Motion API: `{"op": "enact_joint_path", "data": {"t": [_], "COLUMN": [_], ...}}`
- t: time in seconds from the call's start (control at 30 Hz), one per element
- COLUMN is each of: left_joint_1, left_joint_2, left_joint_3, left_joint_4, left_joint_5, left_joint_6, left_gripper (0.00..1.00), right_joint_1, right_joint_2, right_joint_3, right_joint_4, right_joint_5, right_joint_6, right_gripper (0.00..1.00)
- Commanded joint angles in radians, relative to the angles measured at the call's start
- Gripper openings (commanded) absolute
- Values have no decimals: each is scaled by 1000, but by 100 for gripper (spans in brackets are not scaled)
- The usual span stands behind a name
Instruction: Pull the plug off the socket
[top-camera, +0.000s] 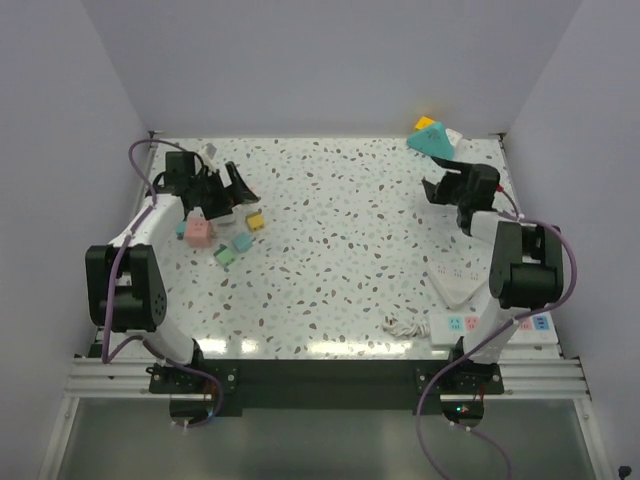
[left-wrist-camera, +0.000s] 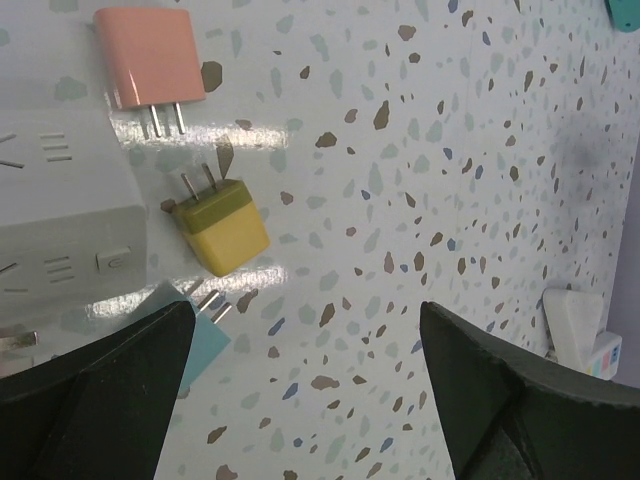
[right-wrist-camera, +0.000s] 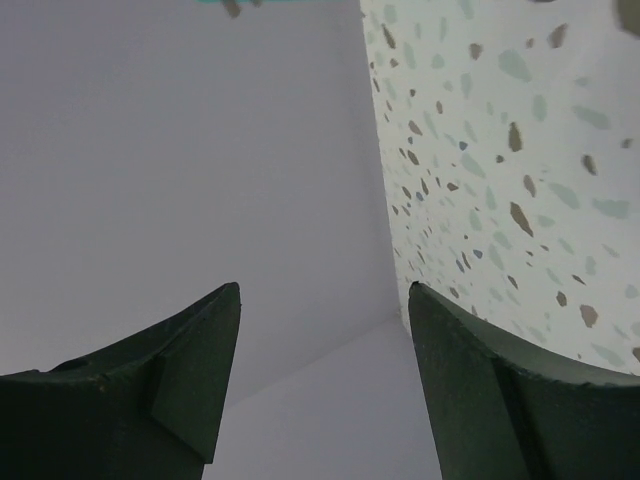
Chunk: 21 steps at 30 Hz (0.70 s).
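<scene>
My left gripper (top-camera: 236, 193) is open and empty, hovering over the table's far left. In the left wrist view its gripper (left-wrist-camera: 305, 335) frames bare table. Three loose plugs lie beside it with their prongs exposed: a pink plug (left-wrist-camera: 150, 55), a yellow plug (left-wrist-camera: 225, 228) and a teal plug (left-wrist-camera: 205, 345). A white power strip (left-wrist-camera: 60, 225) lies at the left edge, partly out of view. My right gripper (top-camera: 432, 190) is open and empty at the far right. Its wrist view (right-wrist-camera: 325, 290) shows the wall, the table and the edge of a teal piece. I see no plug seated in a socket.
Two more white power strips lie by the right arm: one plain (top-camera: 455, 280), and one with pink and blue sockets (top-camera: 490, 325) and a coiled cord (top-camera: 400, 325). Teal (top-camera: 432, 142), yellow (top-camera: 425, 123) and white pieces sit in the far right corner. Walls enclose the table.
</scene>
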Motion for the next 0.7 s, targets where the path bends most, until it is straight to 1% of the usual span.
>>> {"op": "enact_joint_path", "data": {"t": [0.0, 0.03, 0.1, 0.13, 0.17, 0.2, 0.23, 0.27, 0.3, 0.33, 0.37, 0.4, 0.43, 0.47, 0.5, 0.53, 0.57, 0.6, 0.63, 0.67], "left_joint_1": [-3, -3, -4, -3, -3, -4, -3, -3, -3, -3, -3, -3, -3, -3, -4, -4, -4, -4, -3, -4], "left_joint_2": [38, 44, 58, 64, 73, 79, 87, 98, 102, 108, 116, 121, 124, 131, 136, 139, 148, 150, 151, 151], "left_joint_3": [79, 96, 110, 121, 127, 131, 139, 142, 144, 145, 145, 147, 147, 148, 150, 153, 154, 157, 159, 159], "left_joint_4": [26, 25, 19, 20, 16, 13, 11, 9, 9, 11, 12, 12, 14, 19, 22, 22, 25, 25, 25, 26], "left_joint_5": [21, 19, 19, 21, 22, 24, 24, 28, 30, 33, 39, 41, 42, 50, 53, 55, 58, 62, 62, 61], "left_joint_6": [-10, -10, -8, -10, -8, -6, -5, -3, -3, -3, -3, -5, -6, -8, -11, -13, -14, -14, -16, -16], "left_gripper": [100, 100, 100, 100, 100, 100, 100, 100, 100, 100, 100, 100, 100, 100, 100, 100, 100, 100, 100, 100], "right_joint_1": [86, 115, 175, 207, 225, 241, 274, 293, 311, 340, 351, 356, 356, 354, 356, 351, 344, 331, 298, 279], "right_joint_2": [4, -1, -2, 2, 10, 36, 50, 73, 100, 173, 206, 240, 311, 343, 376, 401, 436, 438, 435, 398], "right_joint_3": [206, 231, 283, 294, 311, 388, 435, 487, 638, 723, 862, 928, 993, 1057, 1188, 1241, 1284, 1312, 1303, 1227], "right_joint_4": [-22, -71, -174, -194, -260, -339, -409, -570, -674, -781, -920, -985, -1050, -1167, -1213, -1247, -1291, -1291, -1285, -1232], "right_joint_5": [114, 137, 189, 197, 203, 210, 227, 247, 287, 380, 411, 446, 497, 538, 574, 606, 663, 660, 657, 639], "right_joint_6": [-57, -146, -257, -295, -343, -395, -518, -597, -765, -833, -892, -976, -1001, -1024, -1064, -1070, -1061, -1010, -967, -916], "right_gripper": [71, 71, 71, 70, 69, 69, 69, 70, 71, 75, 76, 77, 80, 81, 83, 85, 89, 89, 89, 91]}}
